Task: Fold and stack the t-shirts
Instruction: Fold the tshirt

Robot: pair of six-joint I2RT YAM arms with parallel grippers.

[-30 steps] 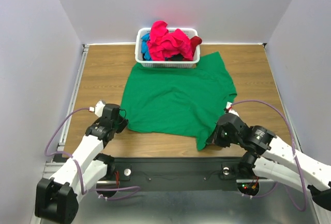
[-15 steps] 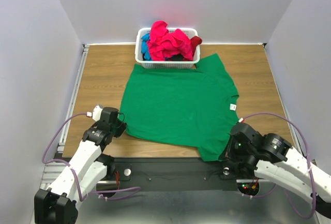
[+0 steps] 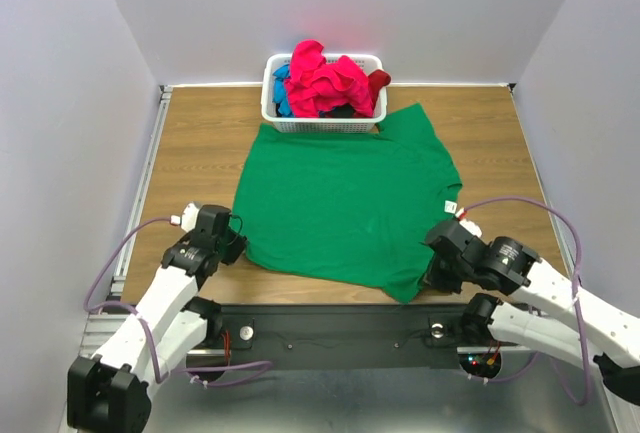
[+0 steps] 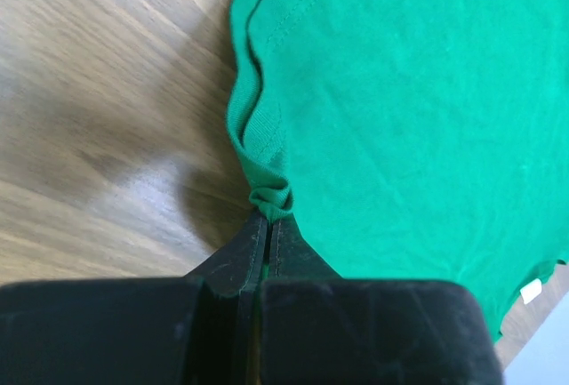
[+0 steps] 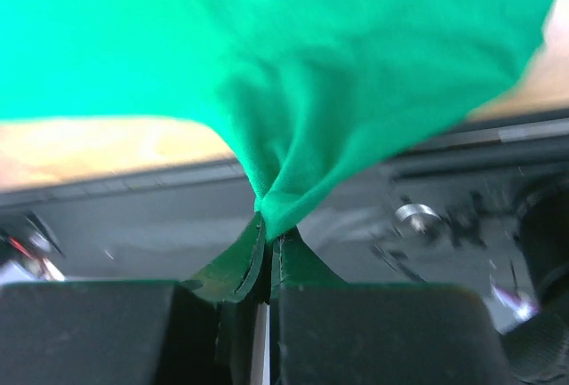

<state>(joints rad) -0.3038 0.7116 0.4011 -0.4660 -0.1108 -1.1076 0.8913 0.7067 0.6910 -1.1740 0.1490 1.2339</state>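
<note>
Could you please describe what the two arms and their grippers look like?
The left arm and right arm have smooth white shells with black joint housings. A lilac cable loops loosely from each wrist toward the base. The left gripper and right gripper are black, each with a blocky body and two thin dark fingers tapering to a point.

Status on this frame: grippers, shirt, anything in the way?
Left gripper shut on green t-shirt, near-left edge. Right gripper shut on near-right corner. Basket at far edge, away from both.

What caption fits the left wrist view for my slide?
Left hand pinches a bunched edge of the green shirt spread on the wooden table.
</note>
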